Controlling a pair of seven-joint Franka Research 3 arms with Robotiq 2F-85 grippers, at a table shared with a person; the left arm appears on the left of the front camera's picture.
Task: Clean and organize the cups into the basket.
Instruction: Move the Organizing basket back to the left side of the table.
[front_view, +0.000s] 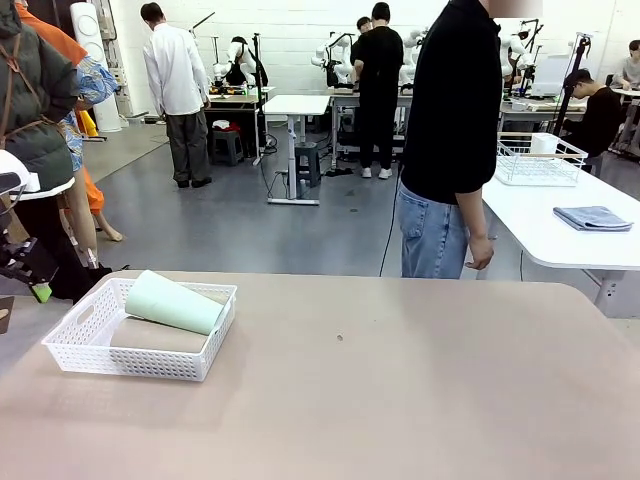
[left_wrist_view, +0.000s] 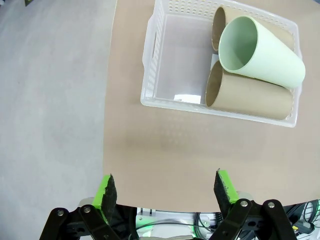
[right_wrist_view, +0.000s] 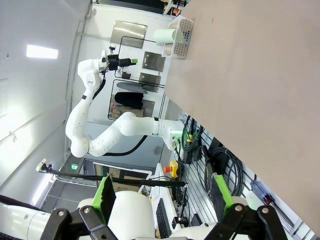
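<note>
Your left gripper (left_wrist_view: 166, 192) is wide open w/ nothing between the green pads (left_wrist_view: 106, 192); it hangs above the table (left_wrist_view: 160, 150) edge, apart from everything. In the left wrist view the basket (left_wrist_view: 150, 60) sits at approx 12 o'clock from the fingers, well clear of them. Inside it you've got the mint green cup (left_wrist_view: 262, 52) lying on its side on top, mouth facing the camera, resting across two beige-brown cups: one (left_wrist_view: 250, 97) under it along the basket's near wall, the other (left_wrist_view: 218, 27) behind it, mostly hidden. The basket's left half is bare.

Your right gripper (right_wrist_view: 163, 195) is also fully spread, holding nothing, touching nothing; the pads (right_wrist_view: 105, 195) frame the robot base and cabling off the table edge. That view is rolled sideways; the basket shows far off at approx 12 o'clock w/ the mint cup's closed end visible.

In the front view the basket (front_view: 75, 345) sits at approx 9 o'clock on the table, near the left edge, mint cup (front_view: 175, 300) lying across it. Left gripper (front_view: 35, 285) shows just beyond the basket's left side. A person (front_view: 450, 140) stands at the far side, approx 1 o'clock, hand (front_view: 480, 250) hanging by the table edge.
</note>
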